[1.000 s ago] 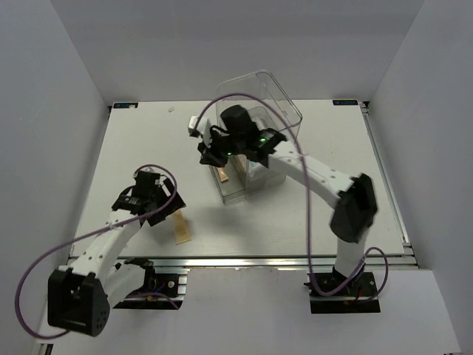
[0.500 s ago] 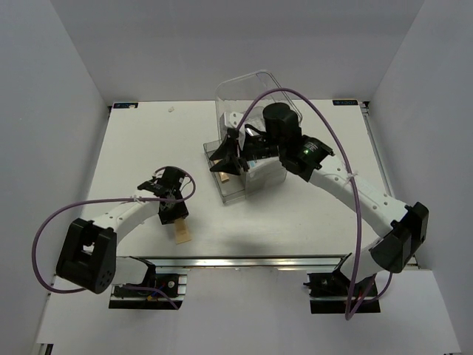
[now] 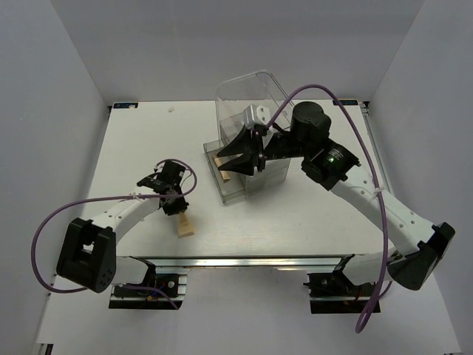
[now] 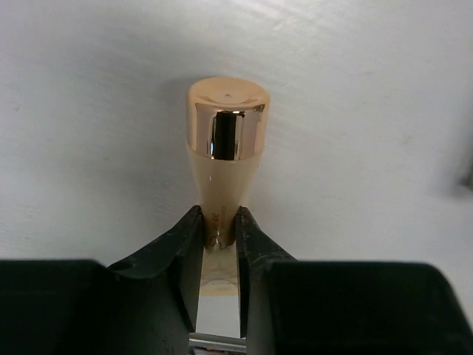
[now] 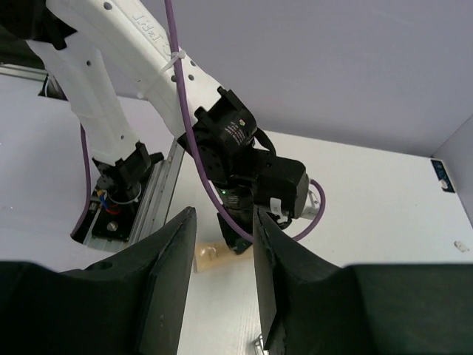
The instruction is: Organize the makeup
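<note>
The left hand is clamped on the tan tube at its narrow waist, gold cap just beyond it, low on the tabletop, probably for a secure lift. The right hand hangs parted, empty.

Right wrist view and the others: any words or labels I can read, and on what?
"I2RT", it seems, on the left arm's white link.
Sticker on its wrist: too small to read.
Blue tags at the far corners: too small.
Tube: no text.
</note>
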`<state>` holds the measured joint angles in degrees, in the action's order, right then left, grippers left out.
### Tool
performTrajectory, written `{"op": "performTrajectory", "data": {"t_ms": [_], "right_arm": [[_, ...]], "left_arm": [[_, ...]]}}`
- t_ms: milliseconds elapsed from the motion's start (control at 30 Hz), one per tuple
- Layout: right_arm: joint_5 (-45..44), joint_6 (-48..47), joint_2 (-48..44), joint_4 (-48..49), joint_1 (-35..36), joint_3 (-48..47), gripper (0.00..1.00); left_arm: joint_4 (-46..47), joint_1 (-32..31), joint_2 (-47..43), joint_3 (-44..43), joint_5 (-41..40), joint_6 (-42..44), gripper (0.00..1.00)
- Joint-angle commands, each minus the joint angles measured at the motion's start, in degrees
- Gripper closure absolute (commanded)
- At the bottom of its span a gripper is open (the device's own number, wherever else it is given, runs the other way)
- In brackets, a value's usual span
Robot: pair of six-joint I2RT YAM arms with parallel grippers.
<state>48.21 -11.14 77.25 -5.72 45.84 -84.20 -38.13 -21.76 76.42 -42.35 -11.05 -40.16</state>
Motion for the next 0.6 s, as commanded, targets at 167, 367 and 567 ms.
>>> {"op": "performTrajectory", "data": {"t_ms": [167,367,567], "right_arm": [[0.8,4.7,-4.7,5.1,-1.8,0.1,0.56],[0.7,6.1,-6.9,7.2,-4.0,2.4,0.56],[0.7,6.7,-9.2,7.4,-6.6,4.4,0.56]], "left_arm": [[14.8,-0.1,-7.5,-9.0,15.7,-4.1,0.83],[27.6,-0.2,-0.1,-12.2,22.6,-11.1,0.83],[29.9,-0.2,12.4,-19.6,23.9,-10.6,0.63]]}}
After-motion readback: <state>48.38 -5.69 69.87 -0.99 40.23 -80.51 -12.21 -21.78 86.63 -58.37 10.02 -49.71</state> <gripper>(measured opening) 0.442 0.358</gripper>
